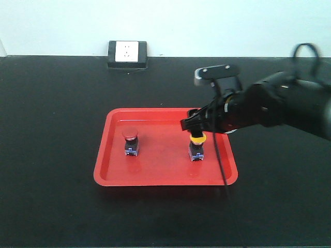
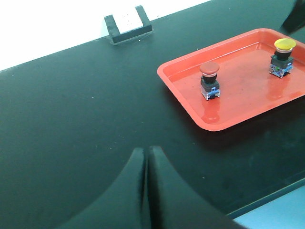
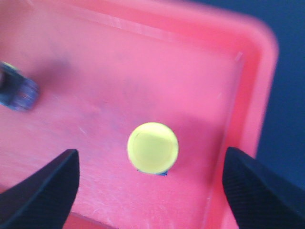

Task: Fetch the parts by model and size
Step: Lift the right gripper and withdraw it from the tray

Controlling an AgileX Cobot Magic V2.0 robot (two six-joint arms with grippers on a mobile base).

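Right gripper (image 3: 151, 186) hangs above the yellow-capped switch (image 3: 152, 147), fingers (image 3: 45, 188) spread wide, holding nothing; red-capped switch (image 1: 131, 140) at nine o'clock; left gripper (image 2: 147, 191) closed, empty.

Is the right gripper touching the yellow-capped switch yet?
Apart. In the right wrist view both fingers stand wide of the yellow-capped switch, with bare red tray showing on each side of the cap.

In the right wrist view, the round yellow cap (image 3: 152, 147) hides nearly all of its own dark base. Left of that cap, the red-capped push-button switch (image 3: 16, 90) is blurry and cut off by the edge. The two black fingers (image 3: 45, 191) are cut off too.
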